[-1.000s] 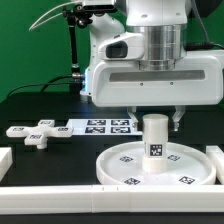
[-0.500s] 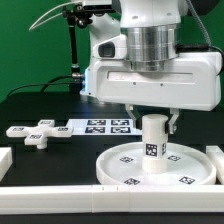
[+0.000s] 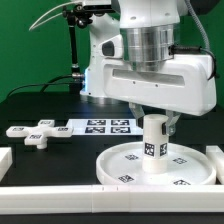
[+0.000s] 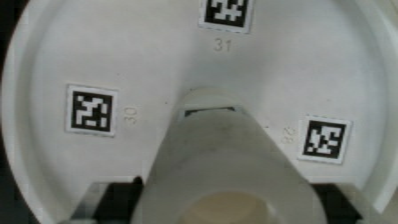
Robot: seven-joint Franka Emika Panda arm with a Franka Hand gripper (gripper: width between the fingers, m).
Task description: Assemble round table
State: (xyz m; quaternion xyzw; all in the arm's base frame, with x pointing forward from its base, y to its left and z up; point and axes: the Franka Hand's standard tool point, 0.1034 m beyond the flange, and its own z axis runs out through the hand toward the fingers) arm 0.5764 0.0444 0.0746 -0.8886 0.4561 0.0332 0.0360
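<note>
Black table point(image 3: 40, 165), green wall behind. Leg point(image 3: 153, 142) stands upright on the hub in the middle of the disc point(image 3: 192, 168). The disc lies flat at the exterior view's lower right, tags facing up.

Gripper point(image 3: 155, 120) sits straight over the leg's top. In the wrist view the leg point(image 4: 217, 150) is between the two dark pads point(image 4: 118, 196), both against its sides, so it's pinching the leg. The disc point(image 4: 107, 50) fills the rest of that view.

The arm's bulky white body sits above the back of the disc and the leg's top in the exterior view.

Foot point(image 3: 32, 133) lies loose, well apart toward the exterior view's left, near the end of the marker board point(image 3: 100, 125).

White bars point(image 3: 60, 200) run along the front and flank the disc; the one on the exterior view's right is just beside the rim.
</note>
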